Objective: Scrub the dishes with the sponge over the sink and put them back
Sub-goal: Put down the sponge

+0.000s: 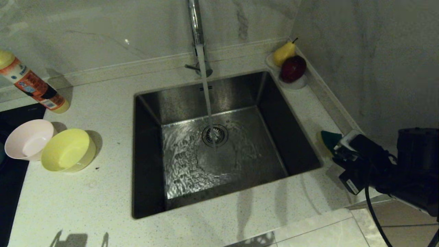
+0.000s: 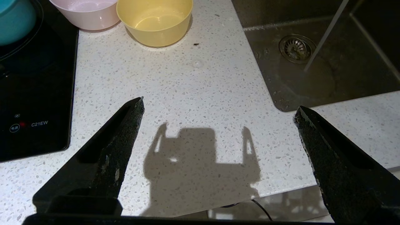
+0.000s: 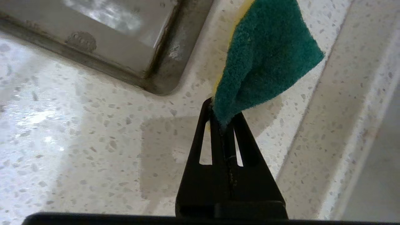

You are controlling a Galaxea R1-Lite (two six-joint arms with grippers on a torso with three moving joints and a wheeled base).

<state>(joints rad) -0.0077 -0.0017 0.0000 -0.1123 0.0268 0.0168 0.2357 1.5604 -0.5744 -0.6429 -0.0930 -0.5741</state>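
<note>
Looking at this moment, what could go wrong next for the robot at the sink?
1. The right gripper pinches only one corner of the sponge, so the sponge may slip out during scrubbing.
2. Water is running into the sink; a bowl held under the stream could splash onto the counter.
3. The yellow bowl leans against the pink bowl, so when the open left gripper takes one, the other may shift.

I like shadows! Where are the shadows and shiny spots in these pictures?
Left wrist view: the open left gripper casts a crisp dark shadow on the counter. Head view: running water glints in the sink, and the yellow bowl throws a soft shadow. Right wrist view: a faint shadow lies under the sponge.
</note>
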